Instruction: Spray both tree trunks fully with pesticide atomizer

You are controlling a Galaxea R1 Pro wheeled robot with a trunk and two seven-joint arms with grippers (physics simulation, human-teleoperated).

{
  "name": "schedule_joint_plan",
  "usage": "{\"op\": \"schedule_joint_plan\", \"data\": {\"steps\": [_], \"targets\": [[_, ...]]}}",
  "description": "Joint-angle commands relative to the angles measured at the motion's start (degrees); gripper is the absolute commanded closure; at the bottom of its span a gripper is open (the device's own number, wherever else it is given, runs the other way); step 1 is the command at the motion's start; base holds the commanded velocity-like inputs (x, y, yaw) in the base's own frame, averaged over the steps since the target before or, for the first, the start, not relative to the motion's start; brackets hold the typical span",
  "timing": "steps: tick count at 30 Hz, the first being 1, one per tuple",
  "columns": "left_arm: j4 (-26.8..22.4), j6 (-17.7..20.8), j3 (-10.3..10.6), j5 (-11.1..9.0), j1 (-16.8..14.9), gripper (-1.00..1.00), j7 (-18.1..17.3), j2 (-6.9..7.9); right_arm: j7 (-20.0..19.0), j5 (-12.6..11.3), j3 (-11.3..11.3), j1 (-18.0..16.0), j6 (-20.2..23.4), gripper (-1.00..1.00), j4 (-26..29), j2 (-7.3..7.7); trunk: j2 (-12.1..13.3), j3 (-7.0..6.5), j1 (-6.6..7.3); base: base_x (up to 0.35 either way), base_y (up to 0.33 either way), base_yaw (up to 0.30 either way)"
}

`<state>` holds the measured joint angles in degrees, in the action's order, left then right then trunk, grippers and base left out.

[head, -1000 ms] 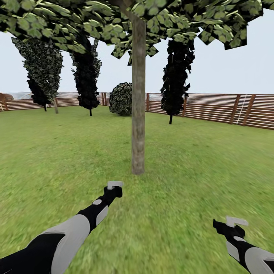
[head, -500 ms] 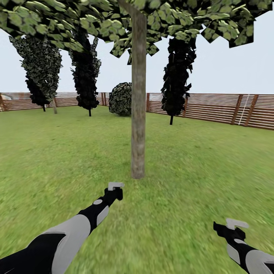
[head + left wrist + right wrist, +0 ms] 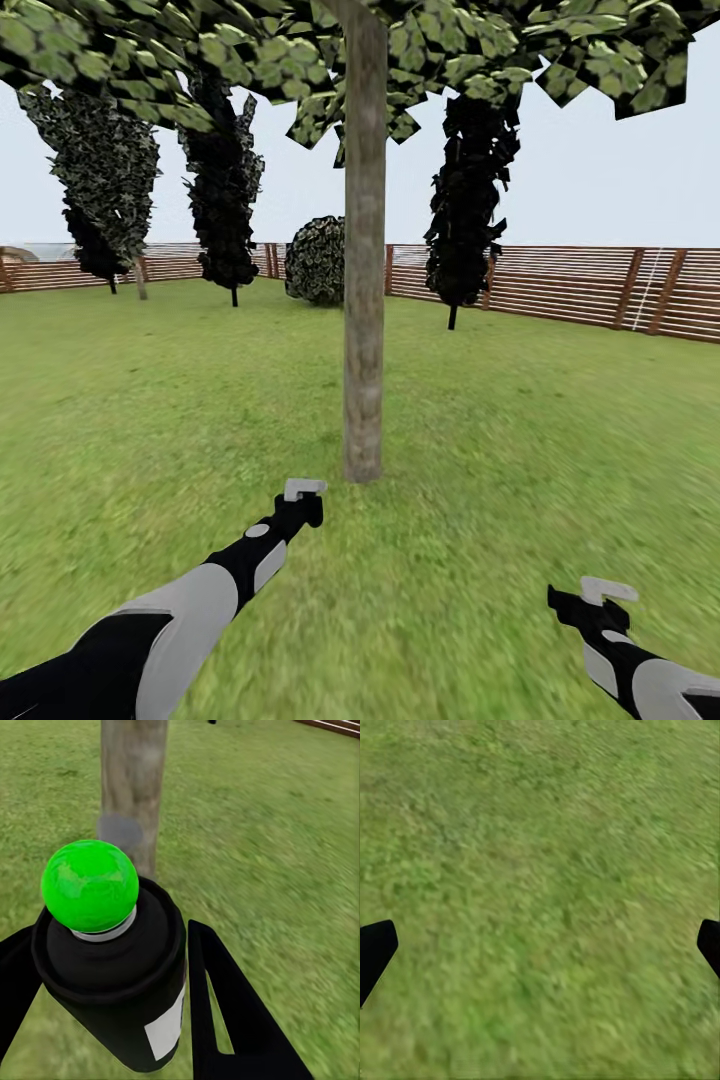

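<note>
The pesticide atomizer (image 3: 112, 967), a black can with a green ball on top, sits between the black fingers (image 3: 225, 1020) of my left gripper (image 3: 300, 497), which is shut on it. In the head view the gripper's light grey tip (image 3: 303, 488) points toward the tree trunk (image 3: 363, 300), a straight grey-brown column just ahead, rising into a leafy canopy (image 3: 200, 50). The left wrist view shows the same trunk (image 3: 133, 787) close behind the can, with a faint grey blur on its bark. My right gripper (image 3: 598, 598) is open and empty, low on the right over grass (image 3: 540, 900).
Green lawn (image 3: 150, 400) spreads all around the trunk. Dark cypress-like columns (image 3: 228, 180) (image 3: 465, 170) and a round bush (image 3: 318, 260) stand at the back. A brown slatted fence (image 3: 600, 285) rings the far side.
The whole view has shifted: the trunk looks nearer and its base sits lower in the picture. The left arm keeps its pose with the atomizer; the right gripper is slightly further left.
</note>
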<state>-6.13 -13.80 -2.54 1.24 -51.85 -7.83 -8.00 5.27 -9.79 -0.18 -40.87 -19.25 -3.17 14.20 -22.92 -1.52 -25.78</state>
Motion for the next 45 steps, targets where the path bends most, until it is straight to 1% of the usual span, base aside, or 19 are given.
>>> {"op": "schedule_joint_plan", "data": {"steps": [1, 11, 45], "targets": [[0.01, 0.00, -0.01, -0.01, 0.00, 1.00, 0.01, 0.00, 0.00, 0.01, 0.00, 0.00, 0.00, -1.00, 0.00, -0.01, 0.00, 0.00, 0.00, 0.350, 0.000, 0.000], [1.25, 0.00, 0.08, -0.01, 0.00, 1.00, 0.01, 0.00, 0.00, 0.03, 0.00, 0.00, -0.08, -1.00, 0.00, -0.04, 0.00, 0.26, 0.00, 0.350, 0.000, 0.000], [1.29, -0.09, 0.00, -0.01, 0.00, 1.00, 0.01, 0.00, 0.08, 0.05, 0.05, 0.09, 0.08, -1.00, 0.00, 0.19, 0.00, 0.28, 0.00, 0.350, 0.000, 0.000]]}}
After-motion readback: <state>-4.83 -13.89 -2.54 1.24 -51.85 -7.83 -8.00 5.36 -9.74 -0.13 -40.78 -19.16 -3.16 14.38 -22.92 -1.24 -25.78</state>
